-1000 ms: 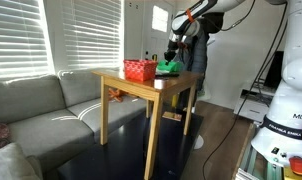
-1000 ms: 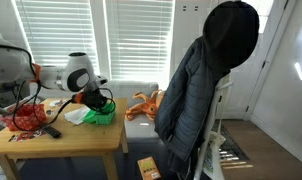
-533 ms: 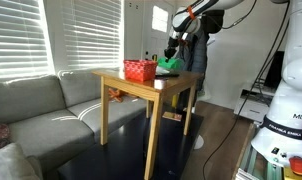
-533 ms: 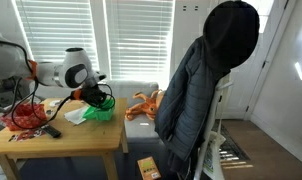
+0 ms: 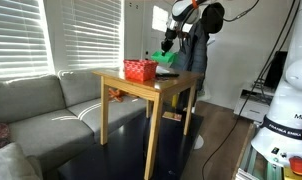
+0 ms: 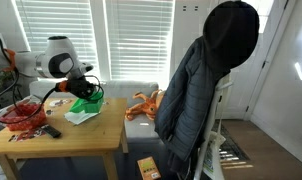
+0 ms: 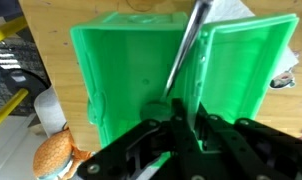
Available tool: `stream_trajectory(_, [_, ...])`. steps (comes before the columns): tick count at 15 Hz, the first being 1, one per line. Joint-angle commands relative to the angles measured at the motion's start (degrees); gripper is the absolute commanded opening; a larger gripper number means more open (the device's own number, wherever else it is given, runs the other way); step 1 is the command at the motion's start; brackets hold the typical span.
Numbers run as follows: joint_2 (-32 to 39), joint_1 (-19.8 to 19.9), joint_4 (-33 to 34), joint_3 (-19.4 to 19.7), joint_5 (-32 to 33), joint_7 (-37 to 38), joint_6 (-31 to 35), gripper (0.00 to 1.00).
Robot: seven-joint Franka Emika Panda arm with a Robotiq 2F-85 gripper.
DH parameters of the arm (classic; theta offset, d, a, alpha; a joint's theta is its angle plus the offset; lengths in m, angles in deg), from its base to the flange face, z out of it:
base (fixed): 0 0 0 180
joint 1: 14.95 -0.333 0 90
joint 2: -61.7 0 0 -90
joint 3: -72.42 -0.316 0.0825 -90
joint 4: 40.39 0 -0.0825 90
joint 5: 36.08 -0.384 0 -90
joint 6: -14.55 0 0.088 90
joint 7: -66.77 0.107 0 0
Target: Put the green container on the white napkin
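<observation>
Container point(image 5: 163, 58): held clear of the worktop point(image 5: 177, 86), up beside the red basket point(image 5: 140, 70); in an exterior view point(image 6: 89, 104) slightly tilted, over or just beside the napkin point(image 6: 77, 118), cannot tell which. Pincer point(image 7: 187, 112) clamped on a thin upright wall near the middle of the green plastic, one finger on either side, as seen in the wrist view. Probably light, hollow and fairly stiff; thin walls likely to flex a little; smooth plastic apt to slip or swing under an off-centre pinch. Best taken low on that middle wall, near the balance point, with firm pressure. Hardly fragile; napkin soft and light, easily dragged or crumpled, so better lowered straight down and flat than slid across.
</observation>
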Motion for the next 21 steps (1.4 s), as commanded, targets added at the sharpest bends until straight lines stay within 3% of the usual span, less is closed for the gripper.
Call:
stream_trajectory(1, [-1.5, -1.5, -0.8, -1.1, 1.4, 1.5, -2.0, 0.03])
stream_trajectory(21, [4.9, -3.9, -0.9, -3.0, 3.2, 1.5, 0.9, 0.03])
